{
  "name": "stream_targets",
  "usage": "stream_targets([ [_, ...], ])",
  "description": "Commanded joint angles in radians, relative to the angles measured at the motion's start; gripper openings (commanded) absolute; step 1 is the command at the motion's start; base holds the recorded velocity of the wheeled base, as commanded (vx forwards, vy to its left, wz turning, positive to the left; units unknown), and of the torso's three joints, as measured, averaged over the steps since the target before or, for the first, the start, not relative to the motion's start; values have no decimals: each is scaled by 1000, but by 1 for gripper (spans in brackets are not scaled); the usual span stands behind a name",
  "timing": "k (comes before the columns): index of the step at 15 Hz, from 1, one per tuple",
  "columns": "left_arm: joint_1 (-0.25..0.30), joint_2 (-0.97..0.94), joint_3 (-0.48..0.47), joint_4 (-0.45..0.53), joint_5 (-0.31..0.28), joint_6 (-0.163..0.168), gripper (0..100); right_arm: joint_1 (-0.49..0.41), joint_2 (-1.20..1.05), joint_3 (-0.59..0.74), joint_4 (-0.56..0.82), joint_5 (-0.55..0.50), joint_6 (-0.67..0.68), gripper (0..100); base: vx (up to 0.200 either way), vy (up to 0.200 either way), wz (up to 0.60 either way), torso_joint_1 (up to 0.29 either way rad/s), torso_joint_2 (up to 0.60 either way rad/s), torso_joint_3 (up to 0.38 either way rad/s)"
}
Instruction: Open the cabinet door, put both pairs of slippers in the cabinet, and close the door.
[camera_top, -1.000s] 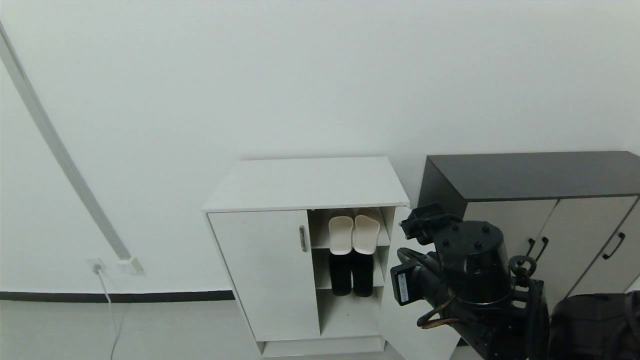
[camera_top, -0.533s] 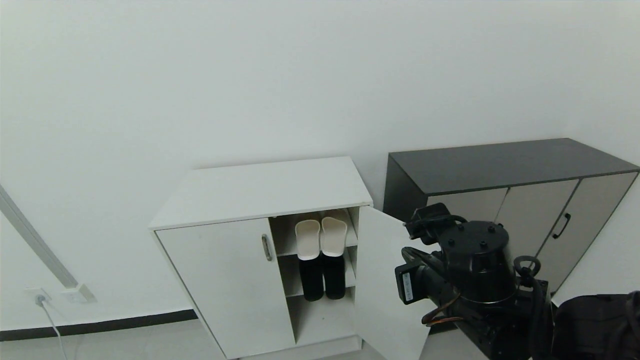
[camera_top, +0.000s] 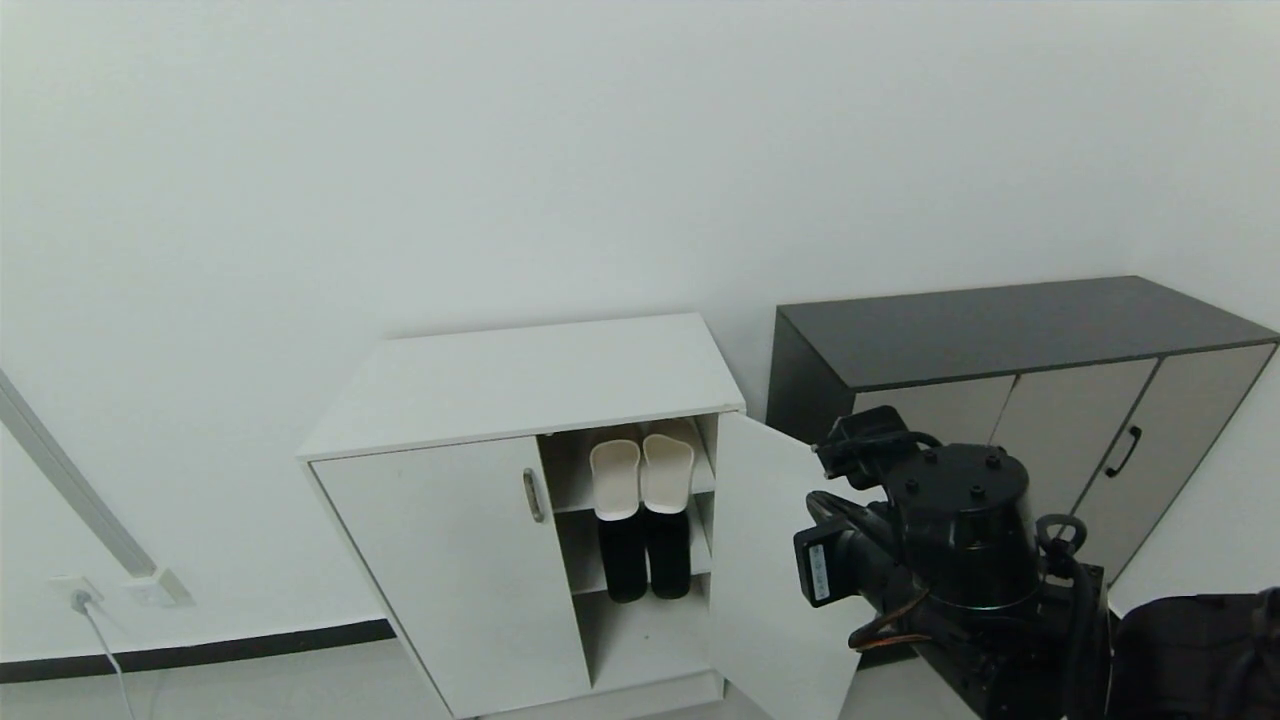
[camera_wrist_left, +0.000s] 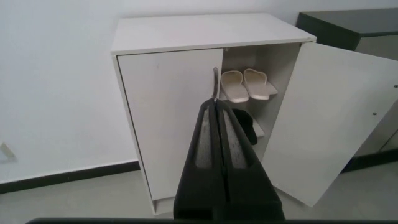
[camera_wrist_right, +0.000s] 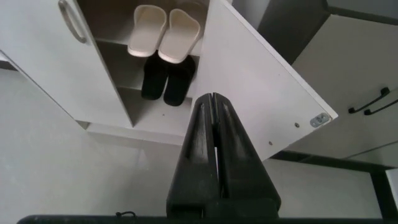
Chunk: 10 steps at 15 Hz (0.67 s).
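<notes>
Two slipper pairs (camera_wrist_right: 175, 34) lie shelved beyond our right gripper (camera_wrist_right: 214, 98), pressed closed and empty beside the open door (camera_wrist_right: 249, 81).

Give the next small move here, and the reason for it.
Probably bring the right gripper to the free edge of the open door and start pushing it shut. The white slippers and black slippers already sit inside the cabinet. The right gripper and the left gripper are both shut and empty.
</notes>
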Motion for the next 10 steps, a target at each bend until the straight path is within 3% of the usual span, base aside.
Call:
stream_targets([
  [1,0,0,0,0,0,-1,0,0,4,1,0,1,0,0,-200,0,0,12,2,-2],
  [10,0,0,0,0,2,-4,0,-72,45,-31,-13,1,-29,0,0,0,0,0,0,0],
])
